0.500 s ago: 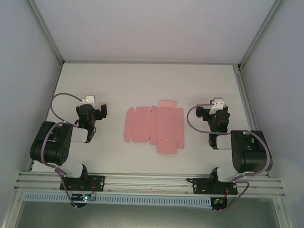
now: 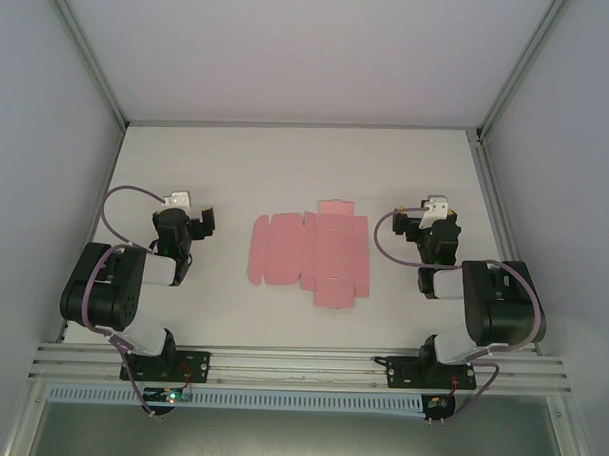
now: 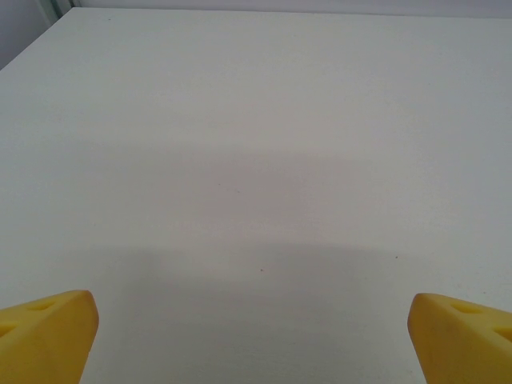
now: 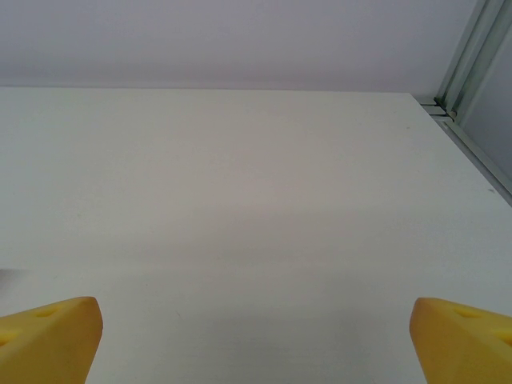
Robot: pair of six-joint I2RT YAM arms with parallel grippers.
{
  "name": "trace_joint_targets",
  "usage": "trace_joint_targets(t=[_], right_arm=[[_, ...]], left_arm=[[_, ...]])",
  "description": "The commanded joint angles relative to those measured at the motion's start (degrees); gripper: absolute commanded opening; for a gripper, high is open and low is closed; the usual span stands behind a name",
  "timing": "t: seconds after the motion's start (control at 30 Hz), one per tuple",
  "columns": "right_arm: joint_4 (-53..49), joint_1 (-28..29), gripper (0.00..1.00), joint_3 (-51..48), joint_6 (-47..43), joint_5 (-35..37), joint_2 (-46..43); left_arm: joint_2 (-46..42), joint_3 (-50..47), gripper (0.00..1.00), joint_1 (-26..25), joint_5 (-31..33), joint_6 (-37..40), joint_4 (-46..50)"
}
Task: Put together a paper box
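lying unmoved, the paper box (image 2: 309, 250) stays flat on the table (image 2: 287, 167).

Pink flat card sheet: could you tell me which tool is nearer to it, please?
Right, narrowly. The right tool sits just beyond the pink flat card sheet's right edge; the left tool sits slightly farther beyond its left edge.

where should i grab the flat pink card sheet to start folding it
Probably its leftmost panel, coming in low from the left with the open left end effector. The pink die-cut card sheet lies flat on the white table, so only an outer edge lets a finger slip under, and that edge faces this end effector.
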State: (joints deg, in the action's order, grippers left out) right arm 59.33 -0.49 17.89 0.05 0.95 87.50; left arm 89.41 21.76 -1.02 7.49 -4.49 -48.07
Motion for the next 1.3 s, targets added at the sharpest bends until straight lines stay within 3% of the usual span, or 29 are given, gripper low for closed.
trace_joint_targets(t=[0.0,0.57,0.63,0.73,0.83,0.9,1.0,1.1,1.2,1.27], right_arm=[[0.3,0.3,0.98,0.9,1.0,-0.7,-0.4],[0.6,0.4,0.98,0.8,1.2,0.0,-0.6],[-3.1,0.8,0.98,1.9,0.8,0.7,-3.2],[-15.8,2.6,0.98,5.4,0.1,4.8,-11.2],[-34.8,3.7,0.98,12.7,7.4,7.3,-18.0],[-47.6,4.8,0.98,18.0,12.6,4.3,-19.4],[-63.7,7.3,0.98,24.1,18.0,-1.5,-18.4],[-70.1,8.5,0.98,26.2,21.8,-10.7,-15.3],[-72.0,9.7,0.97,26.7,21.9,-21.1,-11.6],[-72.4,11.7,0.93,27.1,20.9,-23.8,-9.2]], left_arm=[[-0.3,0.4,1.00,0.7,0.1,1.0,-2.5],[-1.5,1.5,1.00,0.7,-1.6,1.8,-0.1],[-5.4,3.7,1.00,0.7,-0.7,1.4,7.2],[-14.1,9.9,1.00,0.6,-0.5,-1.3,25.5],[-19.5,16.4,0.99,0.6,-9.2,-6.3,40.6],[-20.5,20.6,1.00,0.5,-17.5,-10.3,48.7],[-20.2,23.0,1.00,-0.7,-28.8,-15.4,53.4],[-18.1,24.1,1.00,-2.4,-36.3,-18.3,56.7],[-14.2,26.6,1.00,-5.2,-38.3,-18.5,63.5],[-10.9,27.3,1.00,-7.6,-40.7,-17.9,64.8]])
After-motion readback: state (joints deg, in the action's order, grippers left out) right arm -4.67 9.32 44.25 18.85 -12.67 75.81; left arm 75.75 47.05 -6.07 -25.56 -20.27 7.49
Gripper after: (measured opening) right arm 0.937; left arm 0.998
